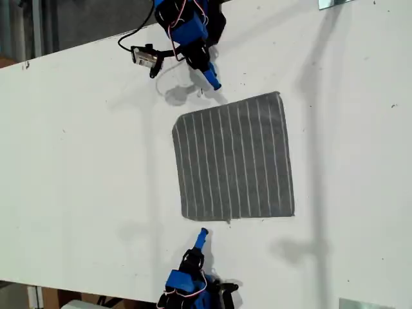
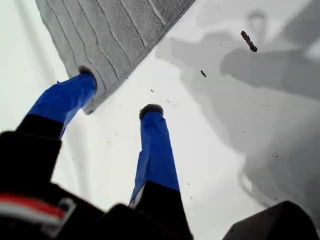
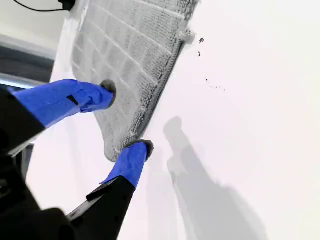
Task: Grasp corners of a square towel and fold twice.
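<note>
The towel (image 1: 235, 158), dark grey with thin white stripes, lies flat and unfolded on the white table (image 1: 84, 161). My first gripper (image 1: 211, 80) hangs open just beyond the towel's far edge in the exterior view. In the first wrist view, one of its blue fingers (image 2: 70, 95) is over a towel corner (image 2: 90, 109) and the other finger (image 2: 155, 145) is over bare table. My second gripper (image 1: 202, 234) is open at the towel's near edge. Its fingers (image 3: 132, 160) straddle another corner (image 3: 111, 152). Neither holds cloth.
A black cable with a small silver module (image 1: 145, 56) lies on the table beside the first arm. Metal brackets (image 1: 335, 3) (image 1: 367, 304) sit at the exterior view's right corners. The table's edge (image 1: 64, 48) runs diagonally at the upper left of the exterior view.
</note>
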Robot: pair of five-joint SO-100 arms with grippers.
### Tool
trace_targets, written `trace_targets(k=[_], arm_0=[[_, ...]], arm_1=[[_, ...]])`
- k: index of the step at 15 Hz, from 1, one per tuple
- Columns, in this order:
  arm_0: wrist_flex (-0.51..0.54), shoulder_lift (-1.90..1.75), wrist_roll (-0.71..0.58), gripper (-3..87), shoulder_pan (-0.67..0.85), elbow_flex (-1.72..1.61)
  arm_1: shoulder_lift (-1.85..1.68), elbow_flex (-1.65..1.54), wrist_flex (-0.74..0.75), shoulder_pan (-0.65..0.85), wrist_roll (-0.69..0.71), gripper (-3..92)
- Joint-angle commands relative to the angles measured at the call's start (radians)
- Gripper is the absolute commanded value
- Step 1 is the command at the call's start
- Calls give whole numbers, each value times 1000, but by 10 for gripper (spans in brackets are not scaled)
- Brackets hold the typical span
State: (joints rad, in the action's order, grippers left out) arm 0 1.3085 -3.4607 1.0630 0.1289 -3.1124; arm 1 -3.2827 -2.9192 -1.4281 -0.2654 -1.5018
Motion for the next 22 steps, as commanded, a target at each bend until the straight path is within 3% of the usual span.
trace_targets(k=[1, 7, 9, 11, 13, 14, 16, 18, 19, 20, 21, 22], arm_0=[[-5, -2, -8, 184, -6, -5], [-5, -2, -8, 174, -6, -5], [-2, -2, 69, 173, 11, -5], [0, -2, 397, 173, -14, -5], [0, -2, 436, 316, 97, -3], [2, -3, 531, 316, 161, -3], [2, -3, 433, 301, 236, 2], [5, -3, 618, 278, 252, 2], [-41, -3, 600, 225, 247, -8], [-67, -3, 584, 184, 227, -8], [-127, -3, 565, 175, 179, -11], [-155, 5, 581, 186, 163, -18]], arm_1=[[0, 21, -9, 11, 15, 231], [0, 25, -11, 28, 15, 231], [0, 25, -11, 69, 15, 231], [0, 25, -11, 130, 15, 230], [-9, 72, -40, 256, 15, 230], [-9, 92, -67, 314, 23, 269], [-9, 91, -64, 399, 25, 245], [-9, 91, -64, 465, 21, 229], [-11, 87, -55, 442, 14, 242], [5, 44, 107, 347, 29, 297], [137, 91, 235, 331, 66, 298], [522, 339, 176, 362, 101, 309]])
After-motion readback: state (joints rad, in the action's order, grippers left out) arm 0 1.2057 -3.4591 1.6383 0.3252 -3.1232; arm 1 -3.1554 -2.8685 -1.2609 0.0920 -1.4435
